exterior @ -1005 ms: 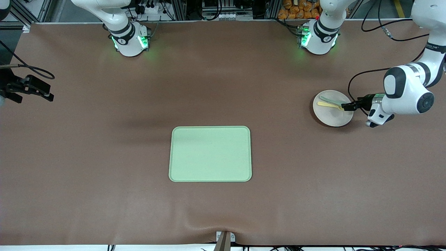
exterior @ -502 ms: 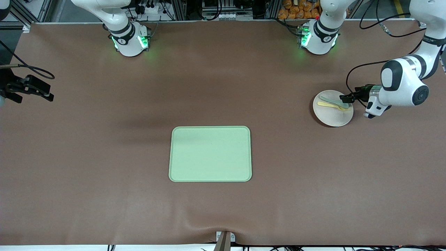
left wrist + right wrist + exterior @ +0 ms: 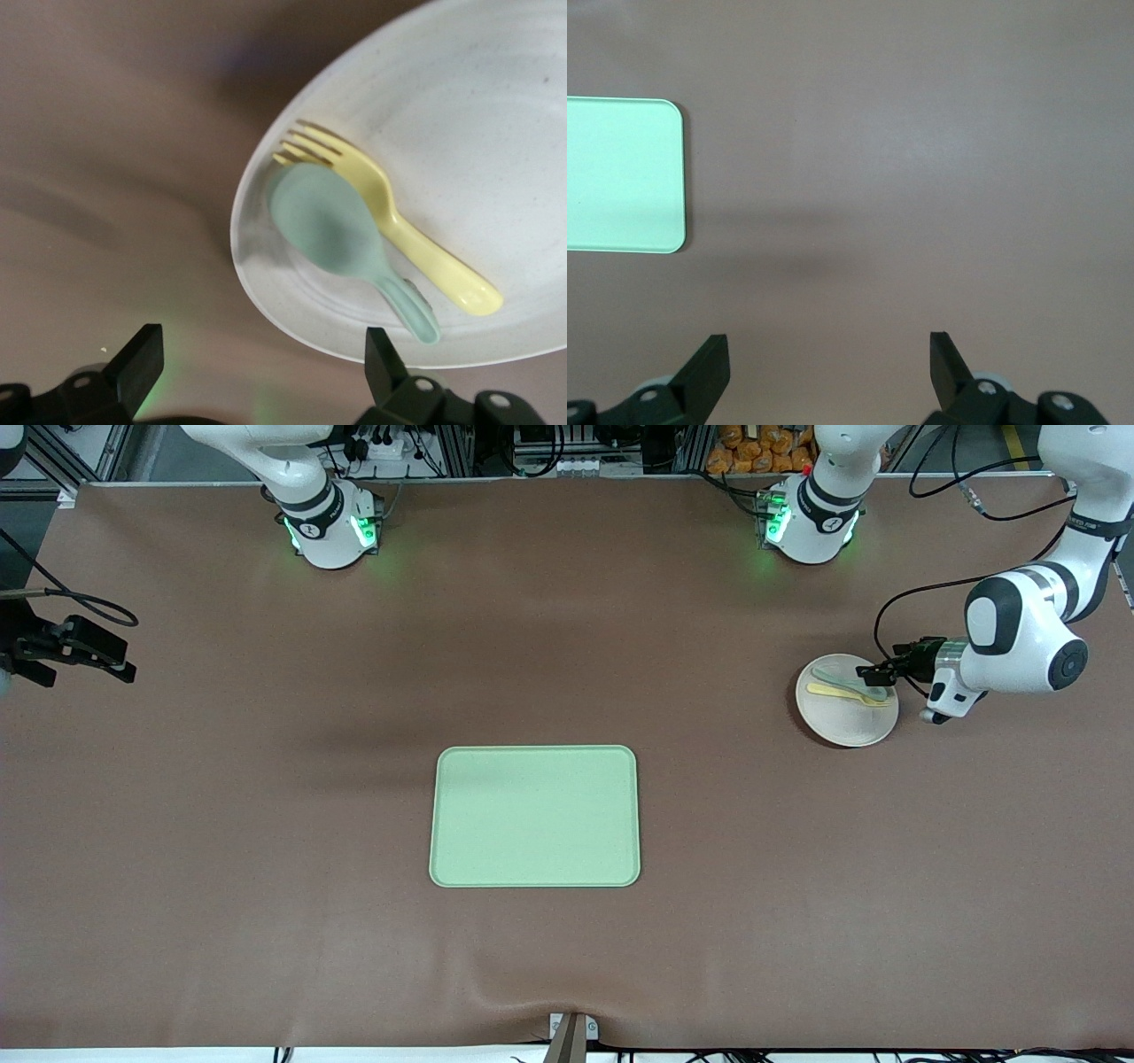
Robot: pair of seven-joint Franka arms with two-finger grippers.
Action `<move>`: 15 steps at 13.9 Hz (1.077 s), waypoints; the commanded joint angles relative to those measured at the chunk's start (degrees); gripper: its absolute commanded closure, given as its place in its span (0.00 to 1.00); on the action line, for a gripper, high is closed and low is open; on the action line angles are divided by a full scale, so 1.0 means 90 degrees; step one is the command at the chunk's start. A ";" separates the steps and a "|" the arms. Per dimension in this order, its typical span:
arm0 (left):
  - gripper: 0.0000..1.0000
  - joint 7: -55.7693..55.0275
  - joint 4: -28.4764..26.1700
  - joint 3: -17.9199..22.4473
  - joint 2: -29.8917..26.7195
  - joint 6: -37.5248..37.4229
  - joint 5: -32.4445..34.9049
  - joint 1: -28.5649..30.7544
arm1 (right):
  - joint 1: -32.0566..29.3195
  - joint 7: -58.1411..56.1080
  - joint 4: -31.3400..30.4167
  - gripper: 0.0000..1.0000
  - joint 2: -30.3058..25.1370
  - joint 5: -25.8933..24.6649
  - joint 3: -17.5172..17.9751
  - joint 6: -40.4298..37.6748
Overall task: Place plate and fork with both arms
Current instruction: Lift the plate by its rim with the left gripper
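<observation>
The cream plate [image 3: 850,723] sits toward the left arm's end of the table. On it lie the pale yellow fork [image 3: 846,693] and a grey-green spoon [image 3: 842,681], side by side. My left gripper [image 3: 875,674] hovers open over the plate's rim, by the spoon, holding nothing. In the left wrist view the plate [image 3: 478,115], fork [image 3: 390,221] and spoon [image 3: 330,223] lie just ahead of the left gripper [image 3: 264,354]. My right gripper [image 3: 120,666] waits open over bare table at the right arm's end; the right wrist view shows the right gripper [image 3: 828,354] empty.
A rectangular light-green tray [image 3: 534,816] lies in the middle of the table, nearer to the front camera than the plate; its corner [image 3: 620,177] shows in the right wrist view. The brown mat [image 3: 266,824] has a wrinkle at its front edge.
My left gripper has shifted from over the fork's tines to over the plate's rim nearer the robots' bases, by the spoon. The right arm has not moved.
</observation>
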 commanded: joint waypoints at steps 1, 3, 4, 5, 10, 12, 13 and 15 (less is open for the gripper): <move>0.00 -0.0031 -0.0143 -0.0044 -0.0012 0.0117 -0.0136 0.0007 | -0.0018 -0.0066 -0.0121 0.00 -0.0146 0.0000 -0.0009 0.0013; 0.00 -0.0031 -0.0143 -0.0044 0.0057 0.0234 -0.0145 0.0007 | -0.0009 -0.0066 -0.0121 0.00 -0.0146 0.0000 -0.0009 0.0023; 0.00 -0.0041 -0.0134 -0.0044 0.0115 0.0293 -0.0145 0.0007 | -0.0009 -0.0066 -0.0121 0.00 -0.0146 0.0000 -0.0009 0.0023; 0.00 -0.0041 -0.0134 -0.0044 0.0183 0.0409 -0.0145 0.0007 | -0.0009 -0.0066 -0.0121 0.00 -0.0146 0.0000 -0.0009 0.0023; 0.01 -0.0079 -0.0143 -0.0044 0.0292 0.0547 -0.0145 0.0007 | -0.0018 -0.0066 -0.0121 0.00 -0.0146 0.0000 -0.0009 0.0032; 0.38 -0.0138 -0.0143 -0.0054 0.0292 0.0547 -0.0145 -0.0012 | -0.0018 -0.0066 -0.0121 0.00 -0.0146 0.0000 -0.0019 0.0013; 0.58 -0.0138 -0.0143 -0.0093 0.0292 0.0547 -0.0145 -0.0022 | -0.0018 -0.0066 -0.0121 0.00 -0.0146 0.0000 -0.0019 0.0013; 0.84 -0.0148 -0.0143 -0.0132 0.0292 0.0547 -0.0136 -0.0022 | -0.0018 -0.0076 -0.0121 0.00 -0.0146 0.0000 -0.0019 0.0013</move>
